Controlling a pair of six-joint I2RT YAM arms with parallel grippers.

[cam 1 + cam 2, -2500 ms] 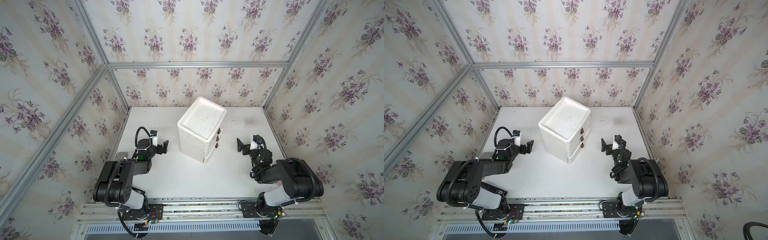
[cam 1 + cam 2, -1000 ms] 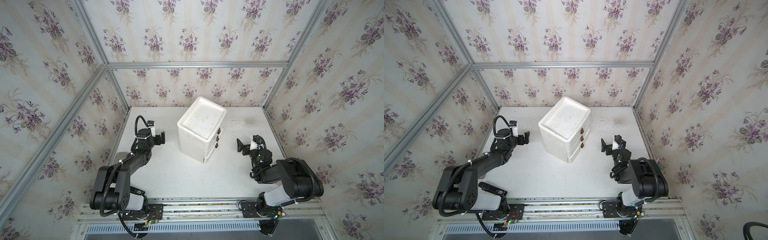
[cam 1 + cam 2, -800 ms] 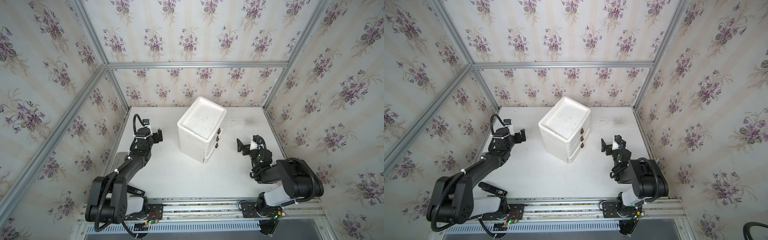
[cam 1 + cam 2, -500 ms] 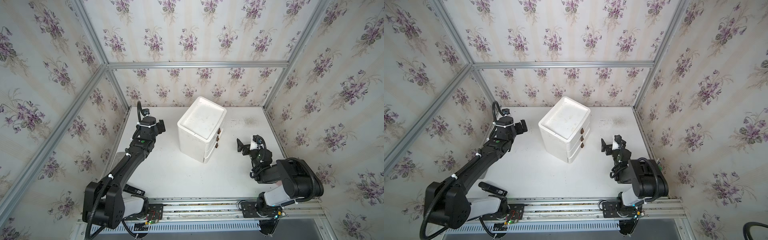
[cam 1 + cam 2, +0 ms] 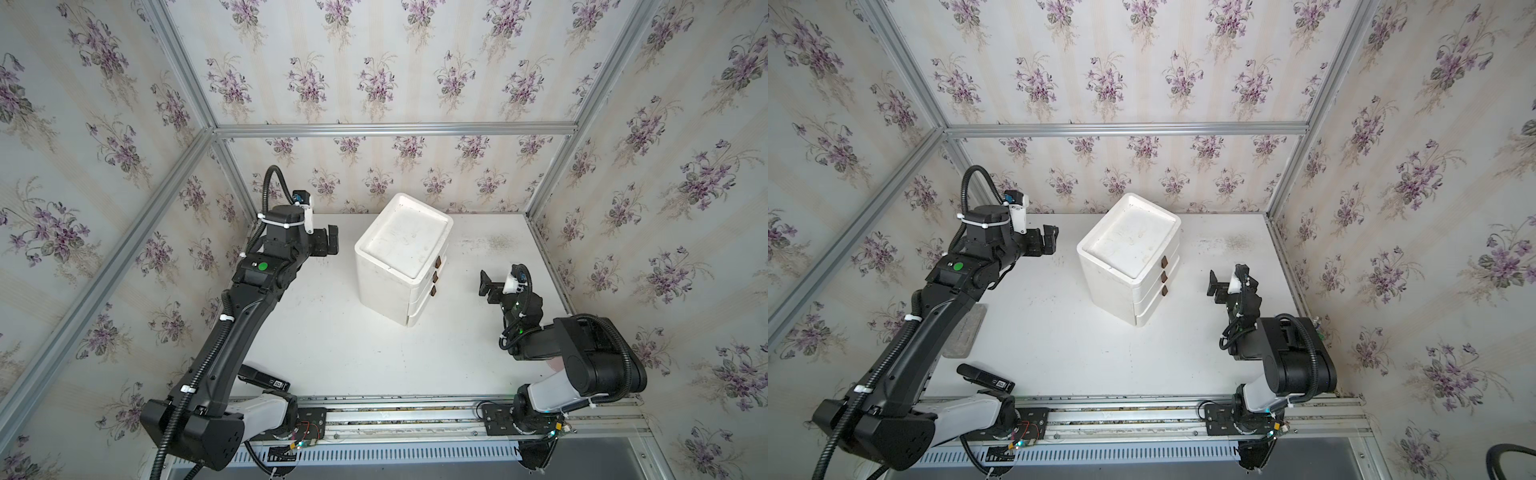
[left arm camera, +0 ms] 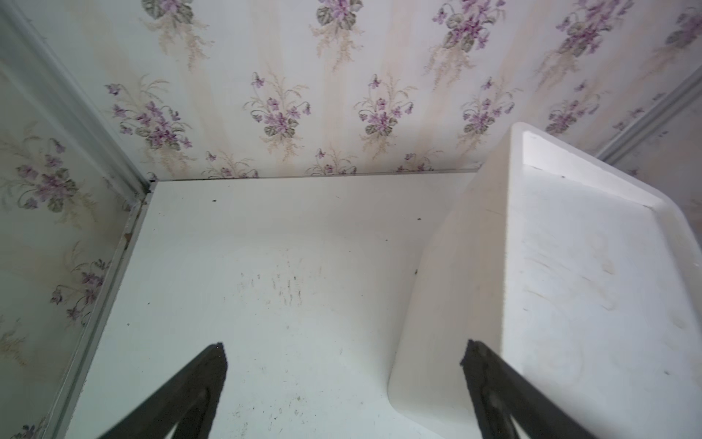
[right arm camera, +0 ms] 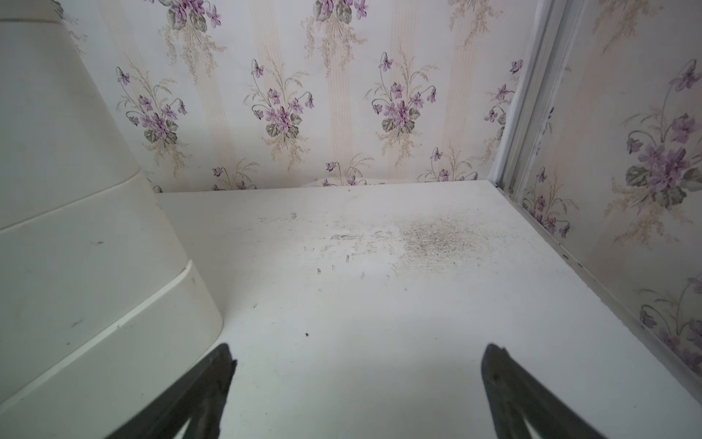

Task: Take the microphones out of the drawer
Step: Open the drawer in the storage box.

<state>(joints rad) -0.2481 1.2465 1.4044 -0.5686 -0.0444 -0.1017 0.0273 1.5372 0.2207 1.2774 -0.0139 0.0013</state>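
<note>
Starting at the left of a top view, my left gripper (image 5: 328, 246) hangs above the table (image 5: 353, 353) with its jaws spread wide and nothing between them. The white drawer cabinet (image 5: 401, 245) lies just off it at about 3 o'clock, and the left wrist view shows only the cabinet's plain side wall and recessed top. I can't see the microphone anywhere. All three drawers look pushed in, so I judge it is inside one of them, and I can't tell which one or how its long axis runs. The three brown handles (image 5: 435, 276) sit on the cabinet face turned towards 4 o'clock, away from the left arm. Further right, my right gripper (image 5: 487, 286) is low over the table, jaws equally wide and empty, with those handles near it at roughly 9 o'clock. That makes the right arm the nearer one, and I'd expect the pull to run towards 4 o'clock.
</note>
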